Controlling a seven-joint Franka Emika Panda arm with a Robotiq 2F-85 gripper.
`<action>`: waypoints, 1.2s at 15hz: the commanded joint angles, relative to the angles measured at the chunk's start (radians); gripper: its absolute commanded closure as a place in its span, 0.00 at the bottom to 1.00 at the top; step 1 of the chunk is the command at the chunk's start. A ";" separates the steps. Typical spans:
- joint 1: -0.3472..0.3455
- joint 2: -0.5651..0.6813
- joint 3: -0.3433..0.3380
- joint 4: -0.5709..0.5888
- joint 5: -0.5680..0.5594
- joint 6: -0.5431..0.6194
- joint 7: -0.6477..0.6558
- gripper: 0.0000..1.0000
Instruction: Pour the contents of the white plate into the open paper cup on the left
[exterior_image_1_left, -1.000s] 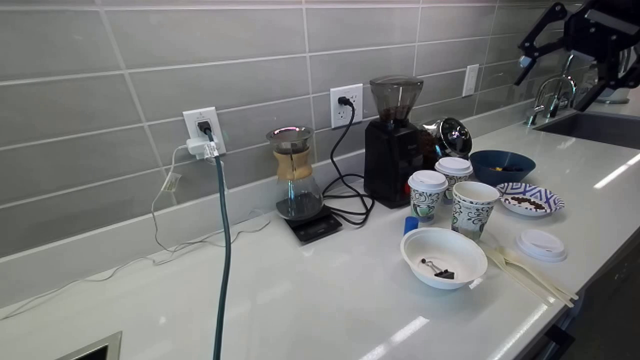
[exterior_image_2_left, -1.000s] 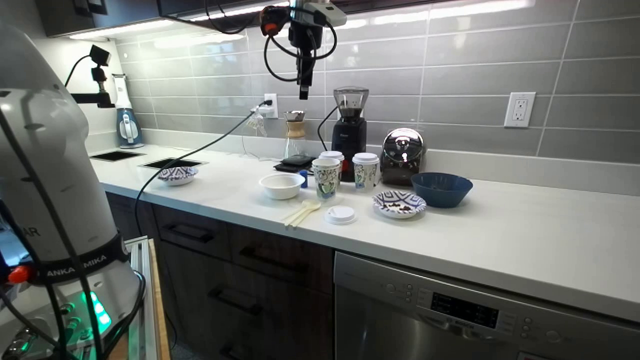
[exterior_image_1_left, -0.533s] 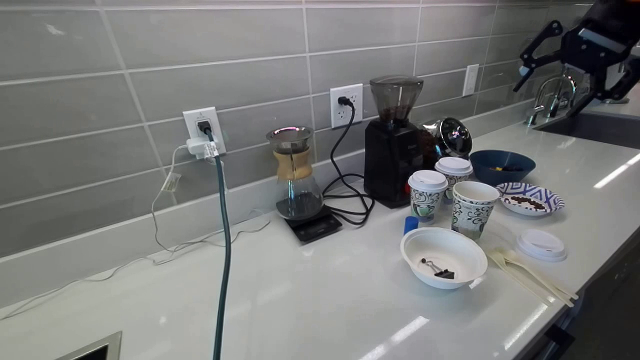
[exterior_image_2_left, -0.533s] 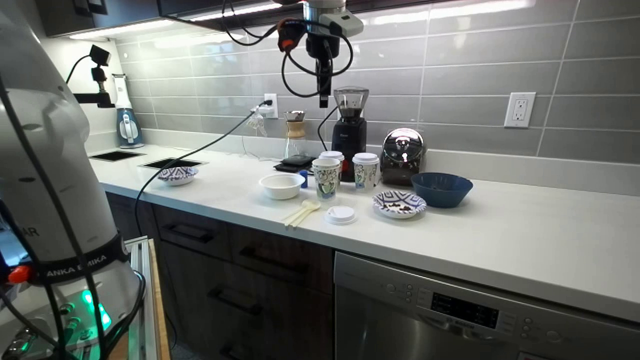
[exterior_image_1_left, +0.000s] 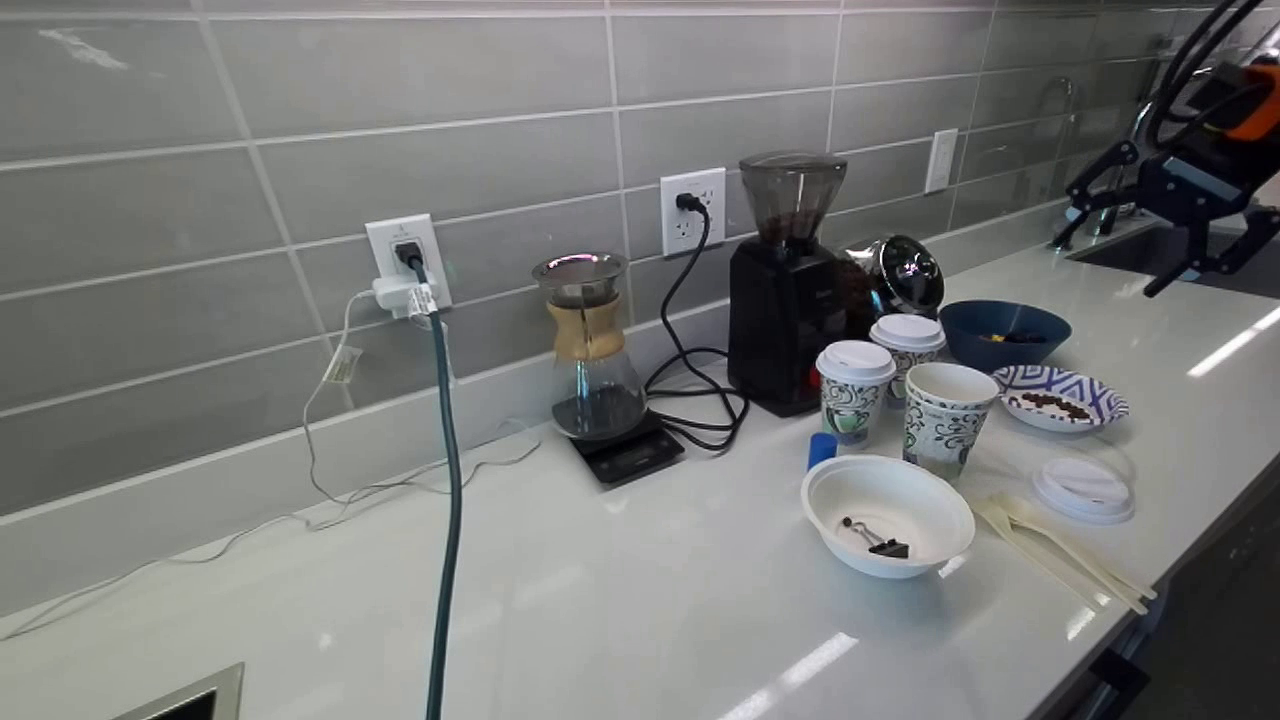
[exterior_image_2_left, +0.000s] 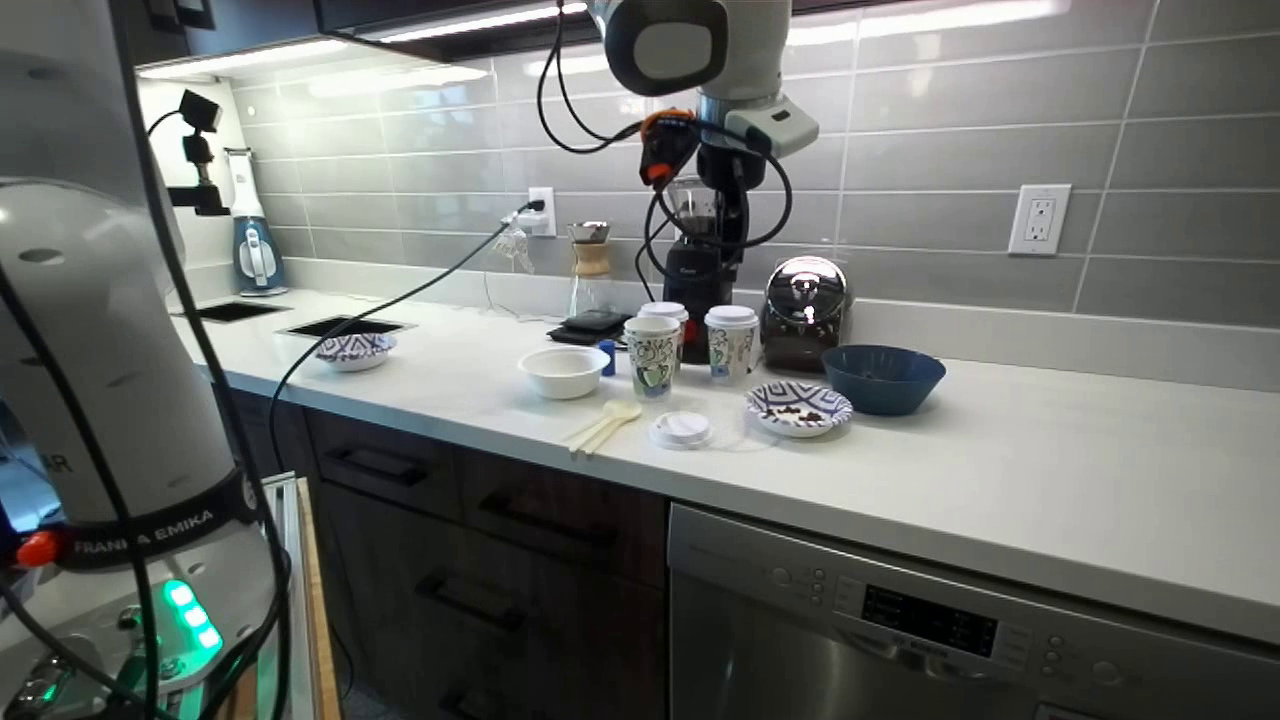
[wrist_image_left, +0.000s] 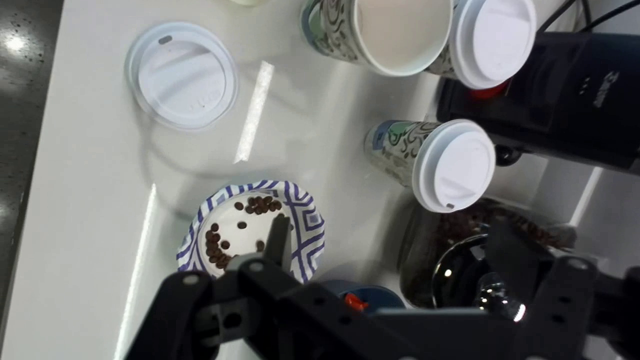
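The tool (exterior_image_1_left: 1107, 266) hangs wide, the plate (exterior_image_1_left: 1065, 383) below it on the worktop (exterior_image_1_left: 650, 620).
The two are well apart; in the wrist view a finger (wrist_image_left: 278, 240) hides part of the plate and its beans (wrist_image_left: 214, 245). There the open cup (wrist_image_left: 380, 35) runs off the top edge and the blue bowl (wrist_image_left: 384, 296) is mostly covered. In an exterior view I can barely pick the tool's lower end out from the grinder (exterior_image_2_left: 703, 298).

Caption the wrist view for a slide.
Jaws open, empty; brown beans on the patterned white plate, open paper cup and loose white lid nearby.
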 joint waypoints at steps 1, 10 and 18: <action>-0.030 0.104 0.003 0.059 0.014 0.047 -0.035 0.00; -0.063 0.165 0.010 0.038 -0.013 0.150 -0.027 0.00; -0.129 0.265 0.051 0.069 0.050 0.211 -0.317 0.00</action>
